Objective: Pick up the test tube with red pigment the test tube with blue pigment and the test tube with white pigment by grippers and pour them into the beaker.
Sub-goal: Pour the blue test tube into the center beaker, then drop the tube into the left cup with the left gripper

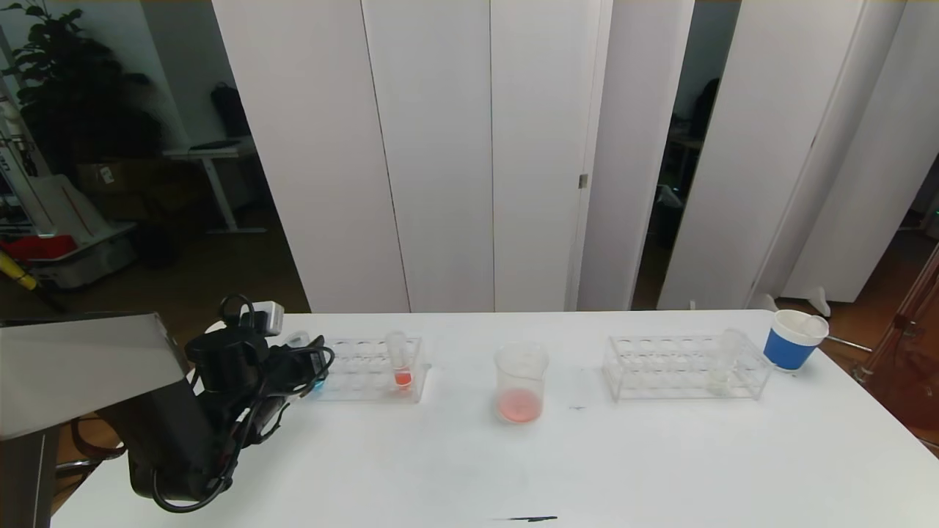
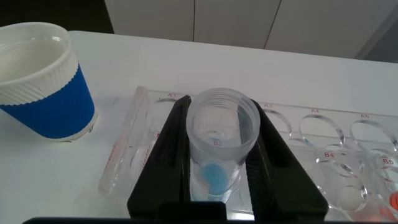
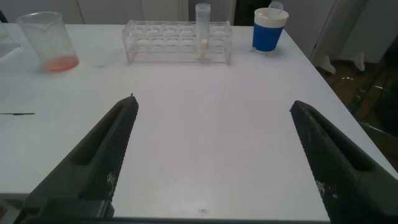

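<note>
In the left wrist view my left gripper (image 2: 222, 109) is shut on the test tube with blue pigment (image 2: 221, 132), which stands upright in a hole at the end of the left clear rack (image 2: 311, 143). From the head camera that gripper (image 1: 312, 367) sits at the rack's left end. The test tube with red pigment (image 1: 400, 363) stands in the same rack (image 1: 370, 370). The beaker (image 1: 521, 381) is at mid-table with pink-red liquid at its bottom. The test tube with white pigment (image 1: 726, 359) stands in the right rack (image 1: 686, 367). My right gripper (image 3: 211, 106) hangs open over bare table, far from that tube (image 3: 203, 31).
A blue paper cup (image 2: 43, 81) stands just beside the left rack's end, close to my left gripper. Another blue cup (image 1: 792, 339) sits at the far right, past the right rack. The table's right edge (image 1: 880, 411) is near it.
</note>
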